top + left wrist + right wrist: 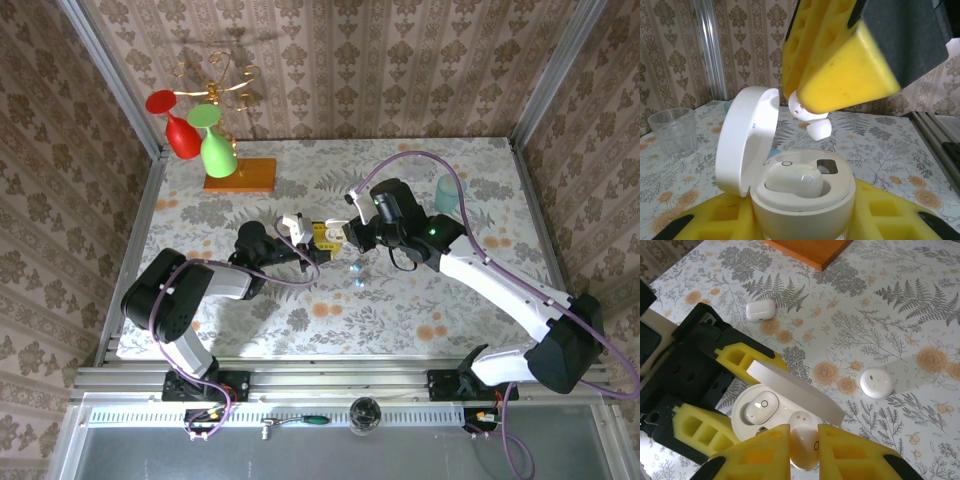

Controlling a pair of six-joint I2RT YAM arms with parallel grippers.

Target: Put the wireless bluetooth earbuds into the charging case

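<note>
Cream, fern-printed table [450, 300]: carries the work near its middle, where the two arms meet.
Left end effector [802, 225]: closed partway, its yellow foam pads [880, 220] pressed against both sides of the case base, which they hold upright.
Right end effector [804, 452]: pinched nearly shut on one earbud, poised just above the case.
Charging case [805, 202]: glossy white plastic, clamped at the base by the left end effector. It looks light and slick, likely to skid or tip if released, so the low grip below the seam seems the right one.
Lid [747, 140]: hinged back and standing open to one side. It is probably the weakest part, best left untouched.
Seated earbud [792, 180]: already lying in its well, its rounded shell bulging above the case top.
Held earbud [817, 130]: hangs tip-down between the right pads, directly over the case and not yet touching it. The hard, smooth shell appears very light and easy to squirt out, and the small tip looks soft. The shell's sides are the place to hold, with gentle pressure.
Empty socket [801, 417]: open beside the seated earbud, directly below the held one.
</note>
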